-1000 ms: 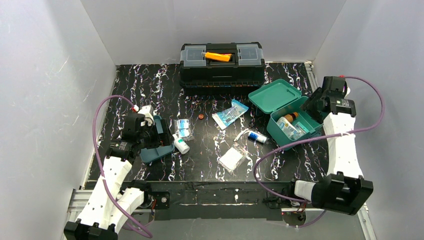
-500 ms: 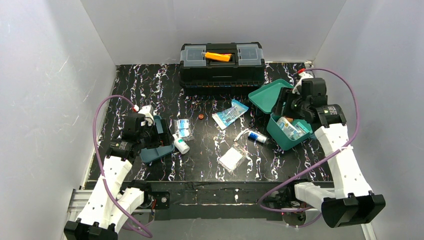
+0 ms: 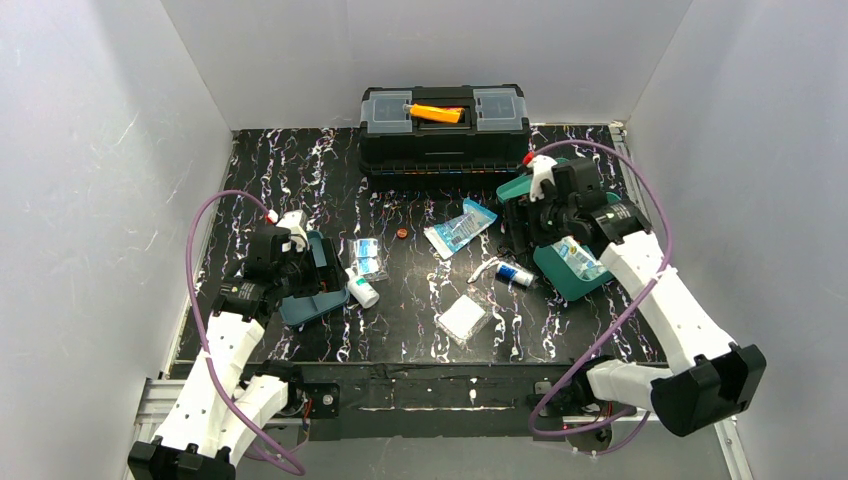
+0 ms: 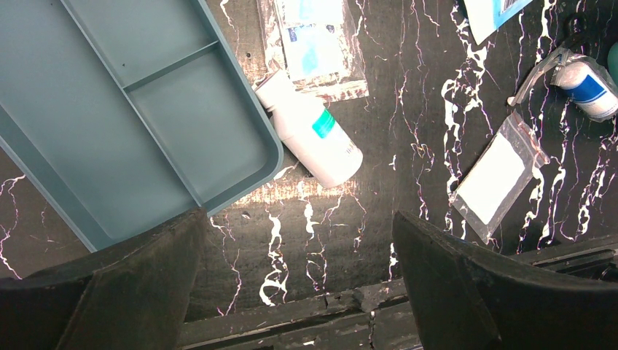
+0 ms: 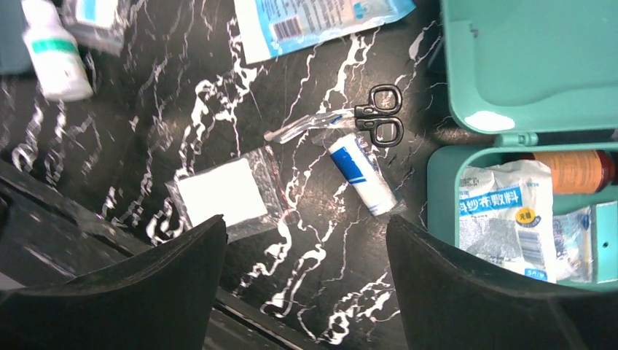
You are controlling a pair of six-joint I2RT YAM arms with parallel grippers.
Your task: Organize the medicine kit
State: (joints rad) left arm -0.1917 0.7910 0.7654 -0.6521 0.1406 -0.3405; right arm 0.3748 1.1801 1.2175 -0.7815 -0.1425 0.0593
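The teal medicine kit (image 3: pixel 572 270) stands open at the right, its lid (image 5: pixel 525 58) laid back. Its base (image 5: pixel 439 197) holds an amber bottle (image 5: pixel 576 169) and a white packet (image 5: pixel 503 219). My right gripper (image 3: pixel 517 232) hovers open and empty over the kit's left edge. Below it lie a blue-and-white bandage roll (image 5: pixel 361 173) and bagged scissors (image 5: pixel 379 124). The kit's divided tray (image 4: pixel 131 124) lies at the left beside a white bottle (image 4: pixel 313 131). My left gripper (image 3: pixel 322 270) hangs open and empty over the tray's near corner.
A black toolbox (image 3: pixel 445 130) with an orange tool on top stands at the back. A bagged gauze pad (image 3: pixel 465 318), a blue packet (image 3: pixel 460 227), a small clear packet (image 3: pixel 368 257) and a brown cap (image 3: pixel 401 234) lie mid-table. White walls enclose three sides.
My right arm has swung left from beyond the kit's right side to above its lid and left edge, and its jaws have widened. The left arm has stayed still.
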